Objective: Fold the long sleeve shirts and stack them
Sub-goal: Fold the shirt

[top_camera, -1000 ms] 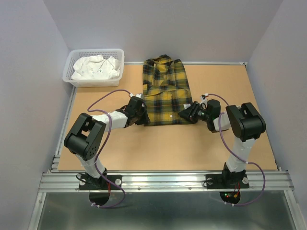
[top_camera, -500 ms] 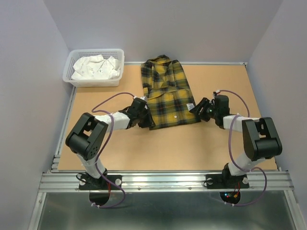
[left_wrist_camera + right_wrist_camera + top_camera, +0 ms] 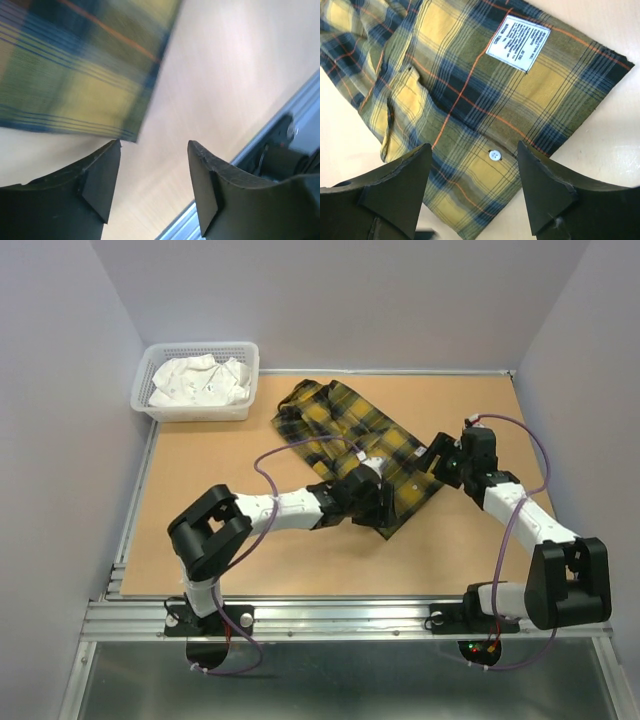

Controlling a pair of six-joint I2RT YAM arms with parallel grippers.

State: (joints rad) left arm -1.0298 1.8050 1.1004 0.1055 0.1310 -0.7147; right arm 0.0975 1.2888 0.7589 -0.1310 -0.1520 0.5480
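Observation:
One long sleeve shirt (image 3: 385,437), yellow flannel with dark plaid and thin red lines, lies folded and turned diagonally on the wooden table. My left gripper (image 3: 385,512) is at the shirt's near corner. In the left wrist view it (image 3: 155,145) is open and empty, with the shirt's edge (image 3: 75,65) just beyond the left finger. My right gripper (image 3: 437,462) is at the shirt's right edge. In the right wrist view it (image 3: 474,147) is open and empty above the shirt (image 3: 470,85), over a white button (image 3: 494,155), with a white care label (image 3: 517,42) beyond.
A white plastic basket (image 3: 245,352) with white cloth (image 3: 195,380) stands at the back left corner. The table's metal front rail (image 3: 340,615) runs along the near edge and shows in the left wrist view (image 3: 295,105). Grey walls enclose the table.
The shirt has turned anticlockwise to lie diagonally. My left arm has swung right to its near corner. My right arm has reached farther out to the right.

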